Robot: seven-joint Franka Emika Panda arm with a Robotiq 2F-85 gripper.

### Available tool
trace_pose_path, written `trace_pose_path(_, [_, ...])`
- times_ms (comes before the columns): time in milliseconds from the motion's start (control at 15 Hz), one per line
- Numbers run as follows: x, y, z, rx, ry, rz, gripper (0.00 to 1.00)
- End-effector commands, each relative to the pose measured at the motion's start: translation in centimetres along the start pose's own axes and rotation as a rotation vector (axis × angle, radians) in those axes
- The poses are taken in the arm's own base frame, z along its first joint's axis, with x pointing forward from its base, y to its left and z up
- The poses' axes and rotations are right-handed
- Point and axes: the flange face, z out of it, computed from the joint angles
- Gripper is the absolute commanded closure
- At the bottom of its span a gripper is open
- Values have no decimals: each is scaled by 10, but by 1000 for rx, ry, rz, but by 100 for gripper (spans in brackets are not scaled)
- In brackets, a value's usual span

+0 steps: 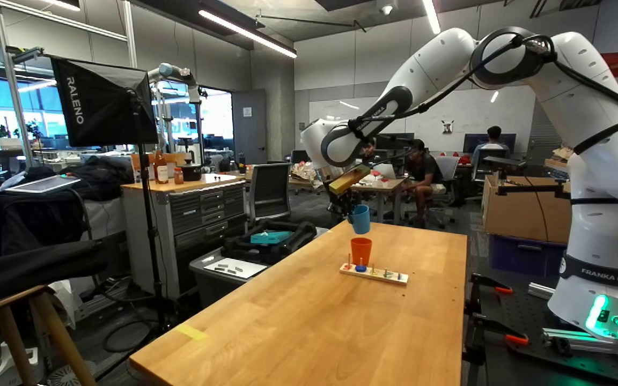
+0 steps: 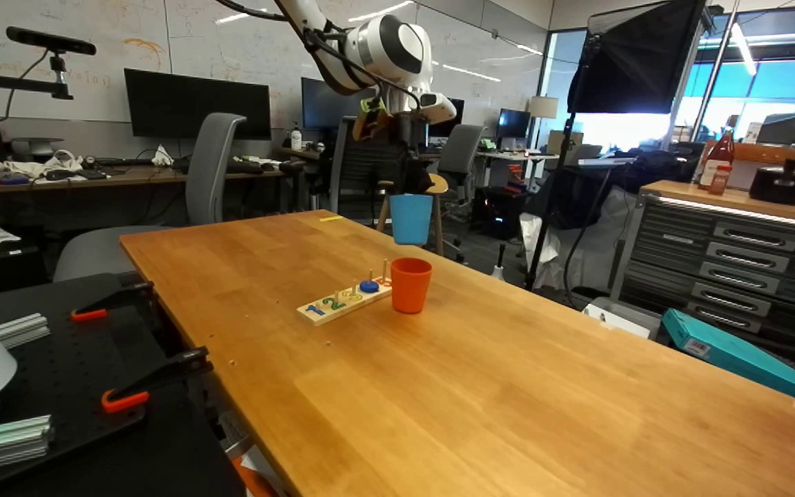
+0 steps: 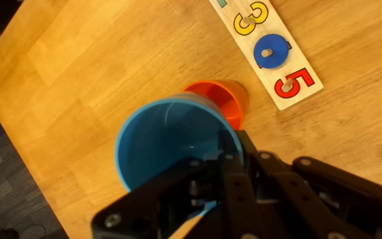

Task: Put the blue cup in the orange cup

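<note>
Blue cup (image 2: 411, 219) held mouth up over the orange cup (image 2: 410, 286), not touching. Jaws clamped on it up high, presumably to leave its lower end free for nesting. Orange cup upright on counter (image 1: 287, 321), beside pegboard (image 2: 346, 299).

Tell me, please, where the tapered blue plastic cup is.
Right of centre in an exterior view, the black gripper holds the blue cup above the tapered orange plastic cup.
</note>
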Motion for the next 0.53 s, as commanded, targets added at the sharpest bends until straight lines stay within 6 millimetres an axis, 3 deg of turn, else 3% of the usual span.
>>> trace_pose_path(0, [-2,0,-1,21,22,6,91])
trace_pose_path(67, [-2,-1,0,23,22,6,86])
trace_pose_path(133, [-2,-2,1,23,19,6,66])
trace_pose_path(200, [-1,-2,2,24,19,11,65])
trace_pose_path(467, [0,-2,3,23,12,17,34])
